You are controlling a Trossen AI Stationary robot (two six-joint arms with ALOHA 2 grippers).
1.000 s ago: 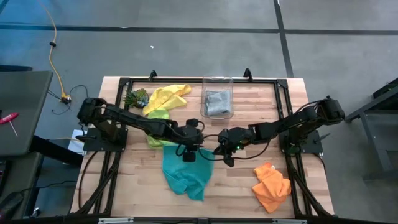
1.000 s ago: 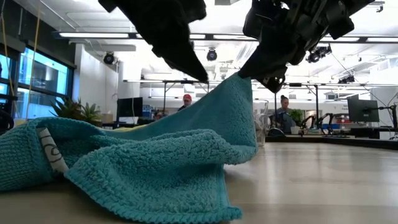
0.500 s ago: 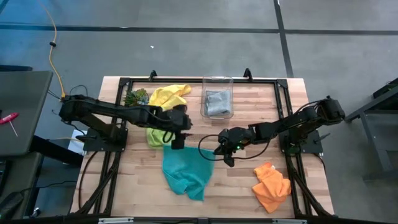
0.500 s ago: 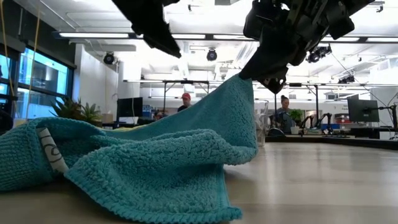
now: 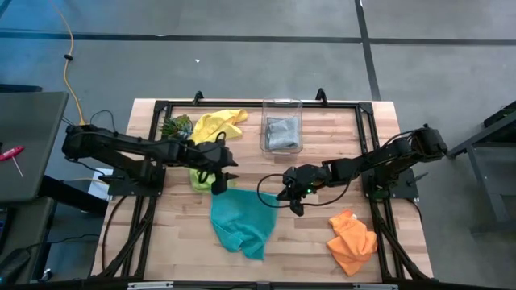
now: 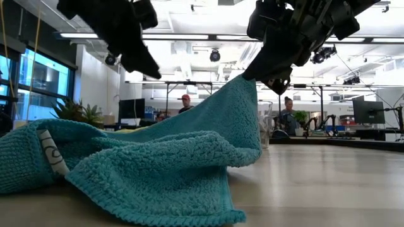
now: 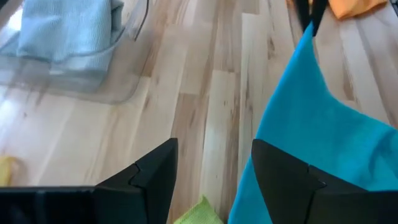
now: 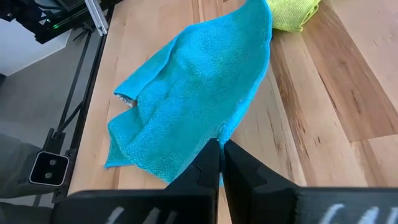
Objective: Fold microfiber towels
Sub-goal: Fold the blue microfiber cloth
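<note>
Teal towel (image 5: 239, 224): lying crumpled near the bench's front edge, centre; one corner is being held up off the wood.
Right gripper (image 5: 284, 196): fingers pinched together on that raised teal corner, mid-bench.
Left gripper (image 5: 219, 184): hanging empty, fingers apart, just beside the lime green towel (image 5: 203, 176).
Grey towel (image 5: 281, 133): sitting folded in the clear box (image 5: 282, 105) at the back edge.
Yellow towel (image 5: 216, 125): lying bunched at the back-left.
Orange towel (image 5: 352, 240): lying bunched at the front-right corner.
Progress: apparently one of five done; four are waiting.
Writing: a tag (image 6: 53, 161) on the teal towel, unreadable.
</note>
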